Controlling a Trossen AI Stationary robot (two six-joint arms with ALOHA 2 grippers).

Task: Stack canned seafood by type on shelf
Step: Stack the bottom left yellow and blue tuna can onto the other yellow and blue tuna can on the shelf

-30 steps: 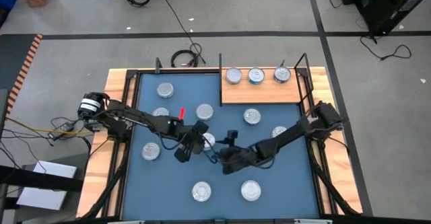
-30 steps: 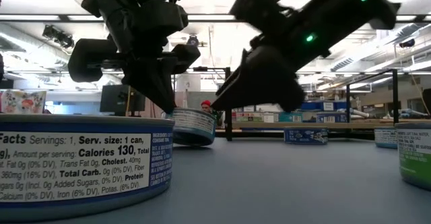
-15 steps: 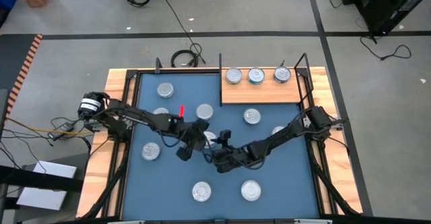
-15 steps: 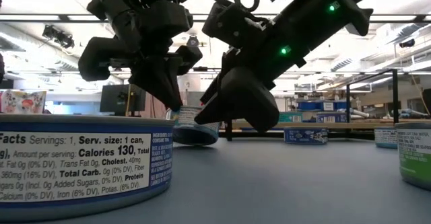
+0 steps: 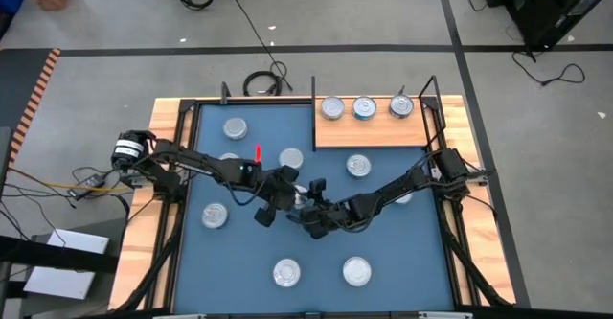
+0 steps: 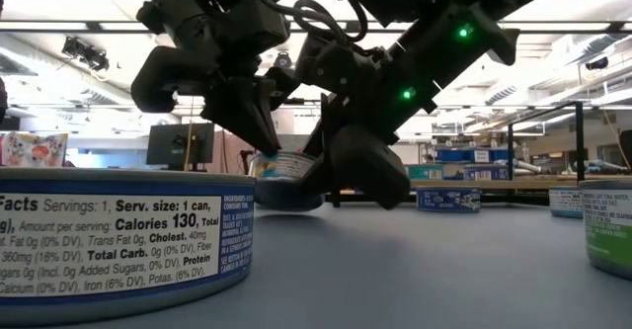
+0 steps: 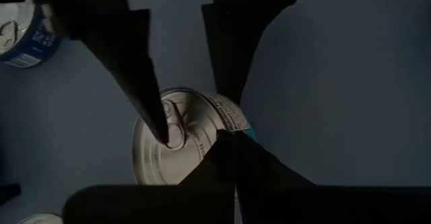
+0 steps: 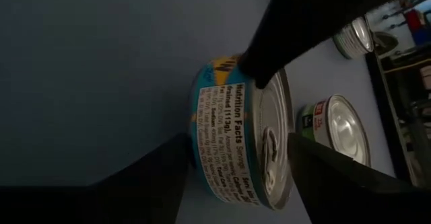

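Straddling a teal-labelled tin printed "Nutrition Facts", mid-mat on your counter, your right gripper holds its jaws wide without gripping. Your left gripper, jaws shut, pinches the tin's rim. Nearest tin reads "Calories 130".

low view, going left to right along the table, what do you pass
big near tin → left gripper → tin between the grippers → right gripper → small far tin → tin at the right edge
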